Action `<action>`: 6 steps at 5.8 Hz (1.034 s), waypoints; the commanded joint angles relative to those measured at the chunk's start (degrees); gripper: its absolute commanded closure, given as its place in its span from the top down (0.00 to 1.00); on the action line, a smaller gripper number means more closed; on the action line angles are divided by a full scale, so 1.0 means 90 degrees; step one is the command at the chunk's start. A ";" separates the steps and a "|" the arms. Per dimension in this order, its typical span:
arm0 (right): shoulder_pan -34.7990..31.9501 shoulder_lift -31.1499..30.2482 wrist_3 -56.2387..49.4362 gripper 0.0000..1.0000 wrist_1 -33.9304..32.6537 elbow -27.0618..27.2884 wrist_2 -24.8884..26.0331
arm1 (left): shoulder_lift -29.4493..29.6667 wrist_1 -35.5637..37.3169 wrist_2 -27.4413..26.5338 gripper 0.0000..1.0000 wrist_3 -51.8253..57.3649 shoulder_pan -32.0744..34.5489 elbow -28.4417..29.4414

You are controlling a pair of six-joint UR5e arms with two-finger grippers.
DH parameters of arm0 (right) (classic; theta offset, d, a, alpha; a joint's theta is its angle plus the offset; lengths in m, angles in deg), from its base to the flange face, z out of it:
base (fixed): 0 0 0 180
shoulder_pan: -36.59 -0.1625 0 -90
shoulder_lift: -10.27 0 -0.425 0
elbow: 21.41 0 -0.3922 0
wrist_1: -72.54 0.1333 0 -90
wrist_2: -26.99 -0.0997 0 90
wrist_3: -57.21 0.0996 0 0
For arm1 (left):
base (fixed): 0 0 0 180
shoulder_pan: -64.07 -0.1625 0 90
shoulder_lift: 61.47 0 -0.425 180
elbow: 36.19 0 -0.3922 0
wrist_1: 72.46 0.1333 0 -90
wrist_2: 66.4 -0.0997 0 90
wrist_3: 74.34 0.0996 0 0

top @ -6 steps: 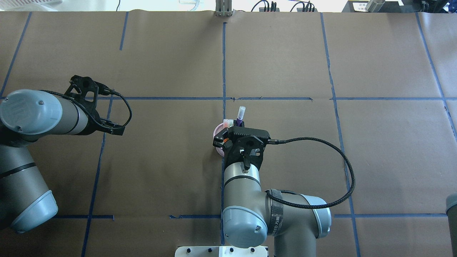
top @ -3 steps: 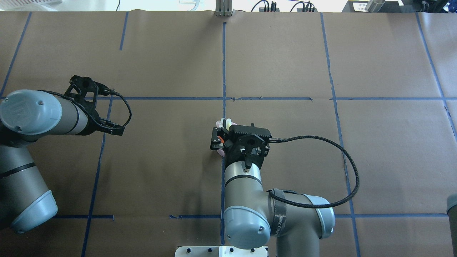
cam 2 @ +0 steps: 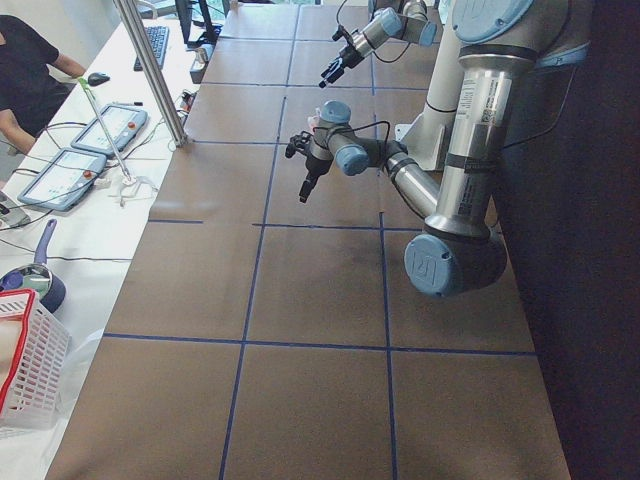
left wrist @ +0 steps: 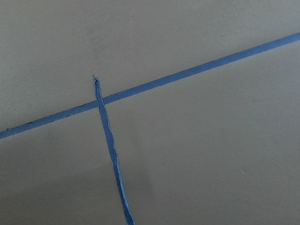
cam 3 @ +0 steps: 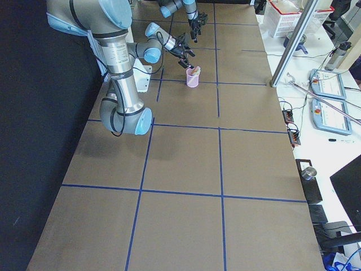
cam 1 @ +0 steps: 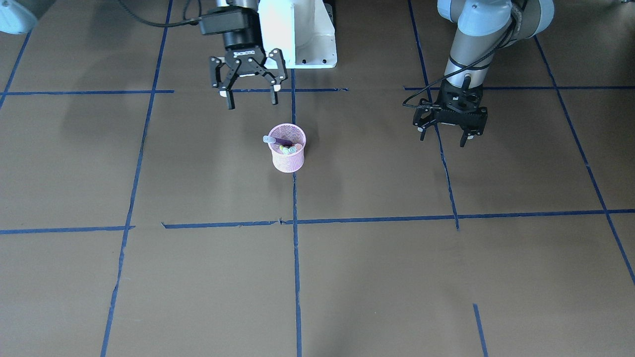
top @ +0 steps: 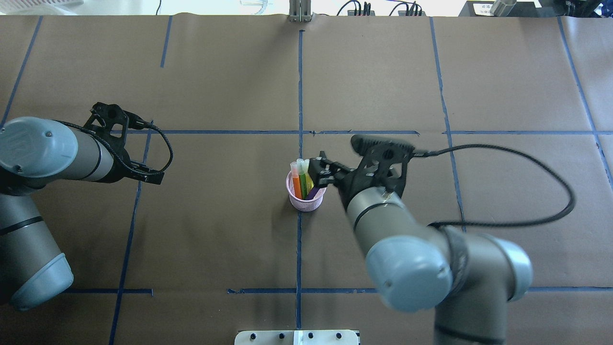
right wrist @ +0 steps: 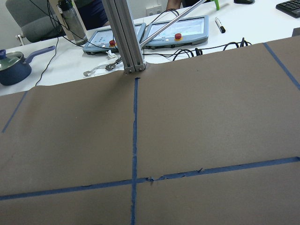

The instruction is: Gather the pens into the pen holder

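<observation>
The pink wire-mesh pen holder (top: 306, 200) stands upright at the table's middle, on a blue tape line; it also shows in the front view (cam 1: 288, 157) and the right side view (cam 3: 193, 79). The orange pen (top: 296, 184), green pen (top: 303, 184) and purple pen (top: 313, 192) stand inside it, pale caps up. My right gripper (cam 1: 250, 101) hangs open and empty, raised and just to the robot's side of the holder; it shows in the overhead view (top: 317, 176) too. My left gripper (cam 1: 443, 139) is open and empty, far off over bare paper.
Brown paper with blue tape lines (top: 300, 86) covers the table. The white robot base (cam 1: 297, 29) stands at the near edge. A metal post (right wrist: 125, 37), control tablets and cables lie beyond the far edge. A white basket (cam 2: 25, 370) sits off the left end.
My right gripper stood over the holder with the purple pen in it. The pen is now inside the holder, and the gripper has opened, risen and swung away to the right.
</observation>
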 commanded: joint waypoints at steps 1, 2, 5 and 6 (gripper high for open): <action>-0.1594 -0.0480 -0.1277 1.00 0.0038 0.0262 -0.2592 | -0.0135 0.0000 0.0381 0.99 0.0713 0.0512 0.0015; -0.2581 -0.0811 -0.1980 1.00 0.0038 0.0243 -0.3951 | -0.0330 -0.0010 0.1003 0.99 0.1134 0.1067 0.0015; -0.5247 -0.2034 -0.5131 1.00 0.0048 -0.0465 -0.7077 | -0.1120 0.0010 0.2674 0.99 0.3640 0.3155 0.0150; -0.6069 -0.2364 -0.6302 1.00 0.0048 -0.0973 -0.7988 | -0.1296 0.0019 0.3124 1.00 0.4431 0.3713 0.0441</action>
